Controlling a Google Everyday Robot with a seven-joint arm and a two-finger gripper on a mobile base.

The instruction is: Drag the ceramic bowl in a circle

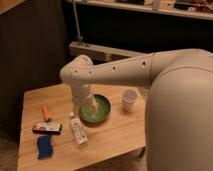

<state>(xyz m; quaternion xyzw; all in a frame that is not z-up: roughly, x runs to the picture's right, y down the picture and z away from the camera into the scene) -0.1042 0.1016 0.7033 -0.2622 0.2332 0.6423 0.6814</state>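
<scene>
The ceramic bowl [102,111], glossy green and shallow, sat near the middle of the wooden table [116,134], a little toward its right half. The gripper [90,106] pointed down from above, over the bowl's left inner side, with a pale yellowish tip showing against the green glaze. Whether it clamped the rim, rested inside or touched neither could not be told from this view.

The white arm [112,74] stretched across from the robot's bulky white body [182,115], which filled the right side of the scene. Its rounded wrist joint bent downward just above the bowl's left edge and hid that part of the rim.

A small white cup [129,99] stood upright to the right of the bowl, near it but apart. A white bottle [77,130] lay on its side just left of and nearer than the bowl, close to its rim. Farther left, an orange stick-like item [45,111] lay on the wood, with a dark flat packet [46,128] nearer than it. A blue sponge [44,146] lay at the near left corner. A grey metal rail [100,50] ran behind the table against a dark background.
</scene>
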